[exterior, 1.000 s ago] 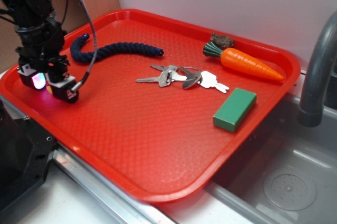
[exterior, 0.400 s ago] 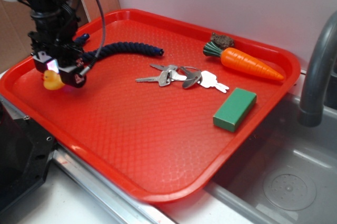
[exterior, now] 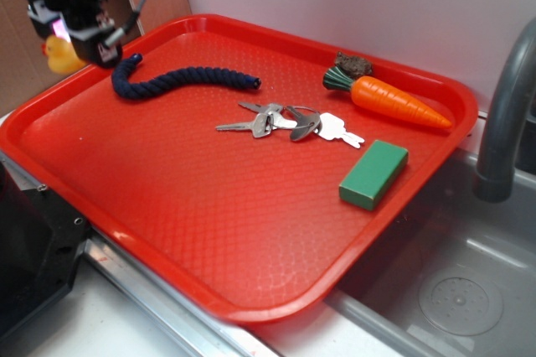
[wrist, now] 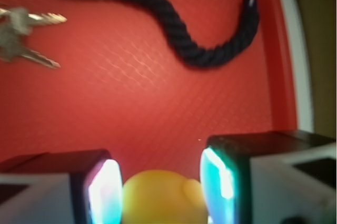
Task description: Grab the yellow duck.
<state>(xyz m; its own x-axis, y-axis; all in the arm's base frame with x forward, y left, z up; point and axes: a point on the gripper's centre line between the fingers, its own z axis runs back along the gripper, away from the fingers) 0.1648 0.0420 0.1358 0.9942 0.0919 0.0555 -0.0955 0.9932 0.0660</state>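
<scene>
- End effector (exterior: 71, 38) raised off the red tray (exterior: 251, 231) at its far-left corner, pads drawn in on both flanks of the yellow duck (exterior: 60, 55); gap no wider than the toy's body.
- Yellow duck hanging clear of the tray surface, poking out to the left of the 2 fingers in the exterior view, rounded yellow body sitting low between the lit pads (wrist: 108, 192) in the wrist view (wrist: 160, 197).
- Likely very light: tiny, far smaller than the toy carrot (exterior: 394, 99). Little squeeze needed to carry it.
- Glossy skin, so probably slippery; rounded sides give the pads no flat face, so liable to squirt out under a hard pinch.
- Probably soft and hollow, yielding under pressure rather than breaking; not fragile by the look of it.
- Best hold judged to be across the widest part of the body, pads on opposite flanks, not on head or beak.
- Dark blue rope (exterior: 180, 80), keys (exterior: 289, 122) and green block (exterior: 373, 173) lying on the tray, well apart from the duck.
</scene>
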